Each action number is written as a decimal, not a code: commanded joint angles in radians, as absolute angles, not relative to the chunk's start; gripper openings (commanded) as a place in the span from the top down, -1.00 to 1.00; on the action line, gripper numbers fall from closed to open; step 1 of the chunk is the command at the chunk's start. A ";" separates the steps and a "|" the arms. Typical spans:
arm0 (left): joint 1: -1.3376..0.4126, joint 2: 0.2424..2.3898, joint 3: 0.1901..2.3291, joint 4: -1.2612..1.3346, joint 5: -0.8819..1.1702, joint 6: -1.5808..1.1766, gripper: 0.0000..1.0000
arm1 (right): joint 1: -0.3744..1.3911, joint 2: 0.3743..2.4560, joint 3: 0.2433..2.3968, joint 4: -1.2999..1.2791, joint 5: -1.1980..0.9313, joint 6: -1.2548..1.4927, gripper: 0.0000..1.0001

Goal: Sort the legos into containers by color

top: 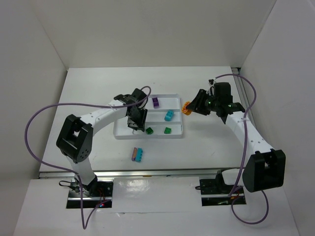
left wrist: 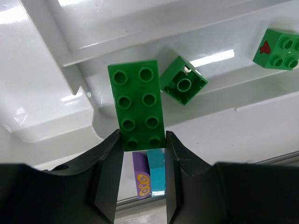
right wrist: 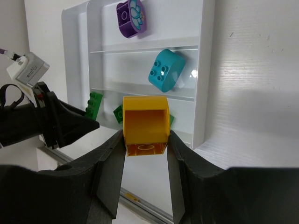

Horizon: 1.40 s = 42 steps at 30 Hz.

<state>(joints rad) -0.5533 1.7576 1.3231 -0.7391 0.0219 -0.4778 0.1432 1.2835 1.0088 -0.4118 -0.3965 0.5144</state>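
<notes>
My left gripper (top: 135, 124) (left wrist: 142, 140) is letting go of a long green lego (left wrist: 138, 105) over the near-left part of the white tray (top: 118, 136). The tray's near section holds two small green legos (top: 149, 131) (top: 167, 130), also in the left wrist view (left wrist: 183, 85) (left wrist: 278, 48). A cyan lego (top: 169, 116) lies in the middle section and a purple one (top: 155, 102) in the far section. My right gripper (top: 189, 108) (right wrist: 145, 140) is shut on an orange lego (right wrist: 145, 125) just right of the tray. A purple-and-cyan stack (top: 138, 155) lies on the table in front of the tray.
White walls enclose the table on three sides. Purple cables loop from both arms. A metal rail runs along the near table edge (top: 157, 173). The tray's right wall (right wrist: 208, 70) stands between my right gripper and the sections.
</notes>
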 commanded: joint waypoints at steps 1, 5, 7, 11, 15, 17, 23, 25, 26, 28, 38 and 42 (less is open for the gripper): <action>-0.555 1.778 1.380 -0.761 0.003 -0.492 0.09 | 0.138 1.282 1.048 -0.425 -0.399 0.500 1.00; -0.565 1.787 1.390 -0.784 0.003 -0.482 -0.04 | 0.138 1.282 1.039 -0.425 -0.399 0.500 1.00; -0.565 1.778 1.399 -0.795 0.003 -0.482 -0.18 | 0.138 1.282 1.039 -0.414 -0.399 0.500 1.00; -0.574 1.760 1.399 -0.808 0.003 -0.472 -0.21 | 0.138 1.282 1.029 -0.405 -0.399 0.500 1.00; -0.574 1.732 1.417 -0.841 -0.032 -0.492 -0.53 | 0.138 1.282 1.029 -0.396 -0.425 0.500 1.00; -0.574 1.710 1.451 -0.851 -0.043 -0.502 -0.53 | 0.138 1.292 1.038 -0.396 -0.434 0.491 1.00; -0.401 1.655 1.670 -0.972 -0.034 -0.502 -0.53 | 0.311 1.405 1.185 -0.405 -0.383 0.457 1.00; -0.332 1.655 1.729 -1.023 -0.017 -0.502 -0.56 | 0.407 1.457 1.268 -0.405 -0.350 0.448 1.00; -0.266 1.640 1.773 -1.035 0.000 -0.502 -0.58 | 0.437 1.513 1.317 -0.393 -0.350 0.448 1.00; -0.212 1.617 1.798 -1.045 0.009 -0.502 -1.00 | 0.512 1.572 1.359 -0.365 -0.337 0.448 1.00; 0.008 1.419 1.692 -1.009 0.017 -0.548 -1.00 | 0.699 1.997 1.695 -0.295 -0.356 0.457 1.00; 0.049 1.384 1.632 -1.009 0.038 -0.528 -1.00 | 0.719 2.144 1.857 -0.316 -0.339 0.448 1.00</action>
<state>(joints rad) 0.0242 1.4017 1.6722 -1.0058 0.0059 -0.5297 0.7059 2.0773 1.7401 -0.3454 -0.3519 0.4656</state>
